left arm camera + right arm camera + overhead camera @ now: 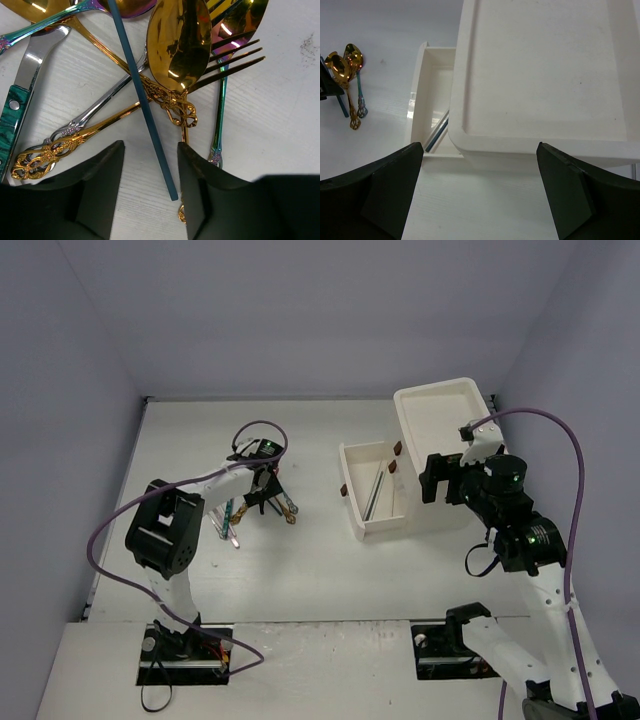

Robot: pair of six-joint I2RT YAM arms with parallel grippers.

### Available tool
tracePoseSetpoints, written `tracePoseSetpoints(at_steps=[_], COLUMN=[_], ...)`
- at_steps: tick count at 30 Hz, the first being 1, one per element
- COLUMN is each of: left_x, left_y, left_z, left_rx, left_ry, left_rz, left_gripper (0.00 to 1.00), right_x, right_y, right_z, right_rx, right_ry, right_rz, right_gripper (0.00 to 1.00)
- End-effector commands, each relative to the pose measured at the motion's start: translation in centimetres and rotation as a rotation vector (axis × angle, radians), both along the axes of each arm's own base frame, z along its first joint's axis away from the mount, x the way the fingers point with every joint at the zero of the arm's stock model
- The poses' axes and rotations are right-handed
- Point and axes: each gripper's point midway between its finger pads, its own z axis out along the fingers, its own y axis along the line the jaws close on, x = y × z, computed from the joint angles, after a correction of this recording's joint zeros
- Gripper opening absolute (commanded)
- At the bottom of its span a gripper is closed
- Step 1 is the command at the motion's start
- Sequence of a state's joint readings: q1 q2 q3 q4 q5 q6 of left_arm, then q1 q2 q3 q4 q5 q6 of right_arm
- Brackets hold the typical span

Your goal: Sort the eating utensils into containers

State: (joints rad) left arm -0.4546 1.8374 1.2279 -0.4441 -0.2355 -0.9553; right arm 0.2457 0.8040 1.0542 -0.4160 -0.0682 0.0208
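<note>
Over the heap of cutlery [255,505] on the table [320,570], my left gripper [150,190] hangs with jaws parted, one on either side of a teal rod [139,90] (whether they touch it, I cannot tell) lying across gold and silver handles. My right gripper [479,150] hovers spread wide above the white drawer unit [540,75]; its pulled-out drawer [417,100] holds thin rods [437,132].

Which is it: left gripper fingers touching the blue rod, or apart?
Apart. Left wrist view: table shows between the blue rod and both left gripper fingers.
</note>
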Motion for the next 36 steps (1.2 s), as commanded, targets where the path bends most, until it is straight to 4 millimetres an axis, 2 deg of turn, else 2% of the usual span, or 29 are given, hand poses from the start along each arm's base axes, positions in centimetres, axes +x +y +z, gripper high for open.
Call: tracePoseSetpoints(at_steps=[1,12,17,21,24,26,29,31,33,34,35,36], left_x=[1.5,-1.3,-2.3,-2.9,-2.5,-2.1,-1.4,-1.5,-0.9,-0.8,-0.4,-0.6], left_y=[-0.2,0.7,1.2,1.5,0.8,-0.6,-5.5,-9.3,-13.3,-15.1,-16.6,-18.8], left_z=[1.9,-0.2,-0.2,2.7,6.6,9.4,13.5,14.5,17.0,17.3,16.1,16.3], left_rx=[-0.03,-0.017,-0.003,0.015,0.01,0.031,0.028,-0.005,-0.076,-0.097,-0.094,-0.113], left_ry=[-0.06,0.008,0.02,-0.027,-0.129,-0.206,-0.333,-0.363,-0.413,-0.415,-0.392,-0.397], left_rz=[0.029,0.03,0.003,-0.041,-0.095,-0.187,-0.363,-0.466,-0.558,-0.598,-0.626,-0.668], left_gripper=[0.39,0.17,0.06,0.0,0.0,0.0,0.0,0.0,0.0,0.0,0.0,0.0], right_x=[0.8,1.2,1.3,1.2,1.3,1.3,1.4,1.5,1.5,1.6,1.6,1.5], right_y=[0.5,0.6,0.5,0.3,0.3,0.3,0.1,-0.1,-0.2,-0.2,-0.2,-0.2], right_z=[1.4,0.7,0.8,0.9,0.9,0.9,1.0,1.0,1.1,1.1,1.0,1.1], right_rx=[0.006,-0.004,-0.005,-0.007,-0.009,-0.011,-0.014,-0.018,-0.028,-0.04,-0.04,-0.039], right_ry=[-0.057,-0.036,-0.037,-0.043,-0.041,-0.039,-0.041,-0.044,-0.047,-0.048,-0.047,-0.049], right_rz=[0.017,0.013,0.012,0.001,-0.003,-0.004,-0.015,-0.026,-0.026,-0.02,-0.019,-0.02], right_gripper=[0.95,0.95,0.95,0.95,0.95,0.95,0.96,0.96,0.96,0.96,0.96,0.96])
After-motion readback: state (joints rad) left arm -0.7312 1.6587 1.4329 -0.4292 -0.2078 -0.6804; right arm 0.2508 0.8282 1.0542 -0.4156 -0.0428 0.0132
